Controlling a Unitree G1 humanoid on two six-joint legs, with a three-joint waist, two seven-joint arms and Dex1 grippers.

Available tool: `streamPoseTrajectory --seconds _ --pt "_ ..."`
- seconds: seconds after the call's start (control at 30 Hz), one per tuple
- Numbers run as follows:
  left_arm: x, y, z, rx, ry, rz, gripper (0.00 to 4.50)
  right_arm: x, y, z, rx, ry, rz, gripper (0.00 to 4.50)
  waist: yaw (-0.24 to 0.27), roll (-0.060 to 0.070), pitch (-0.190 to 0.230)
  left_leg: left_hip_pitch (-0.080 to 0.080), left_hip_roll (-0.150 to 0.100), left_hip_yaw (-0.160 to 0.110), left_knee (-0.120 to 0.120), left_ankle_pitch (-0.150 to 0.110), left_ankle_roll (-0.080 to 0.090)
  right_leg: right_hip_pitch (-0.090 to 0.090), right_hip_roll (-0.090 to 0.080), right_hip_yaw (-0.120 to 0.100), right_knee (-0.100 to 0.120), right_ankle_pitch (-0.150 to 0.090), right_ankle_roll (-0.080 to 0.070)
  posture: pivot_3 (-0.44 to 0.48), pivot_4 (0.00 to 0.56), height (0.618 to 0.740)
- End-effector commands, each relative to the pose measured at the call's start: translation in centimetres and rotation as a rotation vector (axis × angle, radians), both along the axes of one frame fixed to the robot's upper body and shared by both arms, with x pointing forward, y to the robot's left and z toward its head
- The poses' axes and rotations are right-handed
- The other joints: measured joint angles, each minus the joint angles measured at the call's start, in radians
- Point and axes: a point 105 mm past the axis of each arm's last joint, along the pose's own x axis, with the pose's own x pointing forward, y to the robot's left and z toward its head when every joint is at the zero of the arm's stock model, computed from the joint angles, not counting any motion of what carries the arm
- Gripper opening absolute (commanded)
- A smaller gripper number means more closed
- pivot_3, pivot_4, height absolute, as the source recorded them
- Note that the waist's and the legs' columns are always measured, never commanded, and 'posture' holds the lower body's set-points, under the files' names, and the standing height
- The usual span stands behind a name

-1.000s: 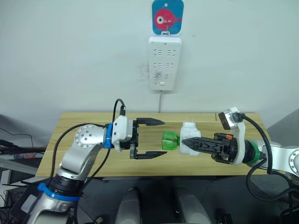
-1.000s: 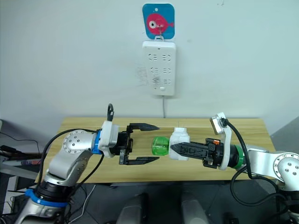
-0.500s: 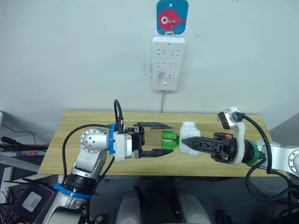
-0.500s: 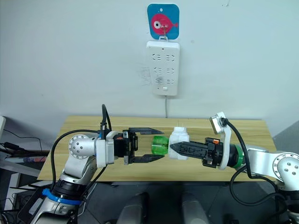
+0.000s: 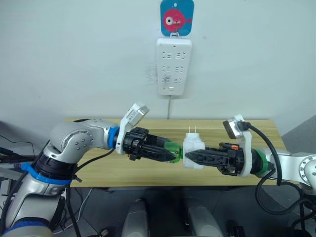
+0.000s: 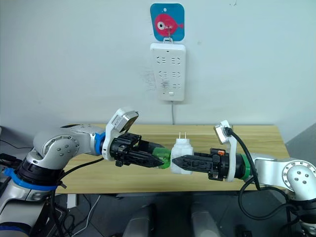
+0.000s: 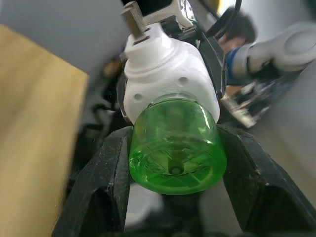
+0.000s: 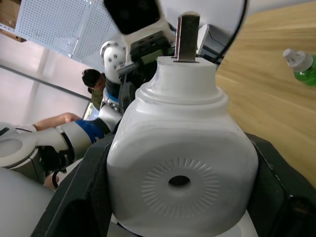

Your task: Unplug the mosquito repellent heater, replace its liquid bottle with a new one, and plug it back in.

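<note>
Above table [image 5: 98, 175], left hand [image 5: 170, 156] clamps green bottle [image 5: 174, 149]; right hand [image 5: 190, 157] clamps heater [image 5: 194, 148].

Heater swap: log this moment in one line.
right gripper shut on heater | left gripper shut on green bottle | bottle still attached

Silver-grey rounded arm shells, black cables looping alongside. Blue ring at left wrist, green ring at right. White camera blocks above wrists. Slim black tapered fingers [image 5: 163, 153].
</note>
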Motion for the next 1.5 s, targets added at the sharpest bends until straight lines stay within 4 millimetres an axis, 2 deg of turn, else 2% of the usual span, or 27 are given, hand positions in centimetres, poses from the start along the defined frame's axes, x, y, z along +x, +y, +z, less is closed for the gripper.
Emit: streamPoseTrajectory --seconds 0.03,0.17,0.27,0.37,0.43,0.5,0.73,0.8,0.87,0.9,1.03,1.07,1.1,1.13,1.23,1.27,1.3,1.33,1.4,1.5 --pt "1.5 1.9 0.8 0.000 -0.028 0.125 2.26 0.1 -0.8 1.1 0.014 -0.042 -0.013 3.03 0.001 0.000 0.000 0.000 0.000 0.000 0.000 0.000 0.000 0.000 0.000 0.000 0.000 0.000 0.000 -0.028 0.229 0.740" --pt "1.2 2.0 -0.7 0.045 -0.261 0.134 3.53 0.3 -0.9 1.2 0.026 -0.036 -0.034 3.03 0.000 0.000 0.000 0.001 0.001 0.001 -0.001 0.000 0.000 0.000 0.000 0.002 0.000 0.000 -0.001 -0.029 0.228 0.740" --pt "1.1 2.3 -2.1 0.072 -0.546 0.153 4.42 0.4 -1.1 1.3 0.037 -0.029 -0.045 3.03 0.003 0.000 0.000 0.001 0.001 0.002 -0.001 0.000 0.000 0.000 -0.001 0.003 0.000 0.000 -0.001 -0.031 0.226 0.740" --pt "0.5 2.0 -2.3 -0.001 -0.905 0.129 4.44 0.4 -1.1 1.3 0.042 -0.026 -0.047 3.03 0.010 0.000 0.000 0.000 0.002 0.003 -0.001 0.000 0.000 0.000 -0.003 0.004 -0.001 0.000 -0.001 -0.030 0.228 0.740" --pt "0.3 1.3 -1.5 -0.108 -1.122 0.162 4.44 0.4 -1.0 1.3 0.042 -0.024 -0.046 3.03 0.017 0.000 0.000 0.000 0.002 0.005 -0.001 0.000 0.000 0.000 -0.005 0.005 -0.001 0.000 -0.001 -0.025 0.228 0.740" --pt "0.3 0.9 -0.6 -0.190 -1.242 0.205 4.44 0.4 -1.0 1.2 0.041 -0.024 -0.044 3.03 0.028 0.000 0.000 0.000 0.001 0.006 0.000 0.000 0.000 0.000 -0.005 0.006 -0.002 0.000 -0.001 -0.024 0.228 0.740" --pt "-0.7 -0.9 -0.5 -0.305 -1.375 0.139 4.44 0.4 -0.8 1.3 0.043 -0.028 -0.038 3.03 0.028 0.000 0.000 0.000 0.001 0.006 0.001 0.000 0.000 0.000 -0.004 0.006 -0.001 0.001 0.001 -0.024 0.227 0.740" --pt "-0.9 -1.1 -0.6 -0.313 -1.369 0.128 4.44 0.4 -0.7 1.3 0.044 -0.028 -0.038 3.03 0.027 0.000 0.000 0.000 0.001 0.006 0.001 0.000 0.000 0.000 -0.003 0.006 -0.001 0.001 0.001 -0.024 0.227 0.740" --pt "-1.0 -1.1 -0.8 -0.315 -1.356 0.119 4.06 0.4 -0.7 1.3 0.044 -0.028 -0.038 3.03 0.027 0.000 0.000 0.000 0.001 0.006 0.001 0.000 0.000 0.000 -0.002 0.005 -0.001 0.001 0.001 -0.026 0.228 0.740" --pt "-1.0 -1.1 -0.9 -0.313 -1.349 0.116 3.86 0.4 -0.7 1.3 0.044 -0.028 -0.038 3.03 0.026 0.000 0.000 0.000 0.001 0.006 0.000 0.000 0.000 0.000 -0.002 0.005 -0.001 0.001 0.001 -0.026 0.228 0.740" --pt "-0.9 -1.0 -0.9 -0.303 -1.317 0.112 2.55 0.3 -0.6 1.3 0.047 -0.029 -0.040 3.03 0.026 0.000 0.000 0.000 0.001 0.006 0.001 0.000 0.000 0.000 -0.001 0.005 -0.001 0.001 0.001 -0.026 0.228 0.740" --pt "-0.7 -0.9 -0.7 -0.297 -1.304 0.117 2.30 0.3 -0.6 1.3 0.047 -0.030 -0.041 3.03 0.025 0.000 0.000 0.000 0.001 0.006 0.001 0.000 0.000 0.000 -0.001 0.006 -0.001 0.001 0.001 -0.025 0.227 0.740" --pt "-0.6 -0.9 -0.7 -0.278 -1.273 0.112 2.24 0.3 -0.6 1.3 0.047 -0.030 -0.041 3.03 0.025 0.000 0.000 0.000 0.001 0.006 0.001 0.000 0.000 0.000 -0.001 0.006 -0.001 0.001 0.001 -0.025 0.227 0.740" --pt "-0.3 -0.8 -0.9 -0.239 -1.208 0.110 2.24 0.3 -0.6 1.3 0.047 -0.030 -0.041 3.03 0.025 0.000 0.000 0.000 0.001 0.006 0.001 0.000 0.000 0.000 -0.001 0.006 -0.001 0.001 0.001 -0.022 0.227 0.740" --pt "1.8 -0.1 -2.1 -0.050 -0.685 0.224 2.24 0.2 -0.5 1.1 0.040 -0.031 -0.036 3.03 0.024 0.000 0.000 0.000 0.002 0.003 0.001 0.000 0.000 0.000 -0.001 0.004 0.000 0.001 0.001 -0.017 0.223 0.740" --pt "1.9 0.0 -2.1 -0.031 -0.539 0.240 2.24 0.2 -0.5 1.1 0.037 -0.033 -0.033 3.03 0.023 0.000 0.000 0.000 0.002 0.003 0.001 0.000 0.000 0.000 -0.001 0.004 0.000 0.001 0.001 -0.017 0.223 0.740" --pt "1.8 0.3 -1.6 -0.026 -0.345 0.220 2.24 0.1 -0.4 1.0 0.033 -0.034 -0.029 3.03 0.022 0.000 0.000 0.000 0.002 0.003 0.001 0.000 0.000 0.000 -0.001 0.004 0.000 0.001 0.001 -0.017 0.224 0.740" --pt "1.2 0.5 -1.0 -0.019 -0.220 0.166 2.24 0.1 -0.4 0.9 0.028 -0.035 -0.024 3.03 0.022 0.000 0.000 0.000 0.002 0.002 0.001 0.000 0.000 0.000 -0.001 0.003 0.000 0.001 0.001 -0.016 0.222 0.740" --pt "0.5 1.0 -0.2 0.003 -0.070 0.103 2.24 0.0 -0.4 0.8 0.022 -0.039 -0.016 3.03 0.018 0.000 0.000 -0.001 0.002 -0.001 0.001 0.000 0.000 0.000 0.000 0.000 0.000 0.001 0.001 -0.015 0.222 0.740" --pt "0.8 1.4 0.5 0.009 -0.026 0.110 2.24 -0.3 -0.3 0.6 0.008 -0.047 -0.003 3.03 0.010 0.000 0.000 -0.001 0.000 0.000 0.001 0.000 0.000 0.000 0.000 -0.001 0.000 0.000 0.000 -0.022 0.218 0.740"
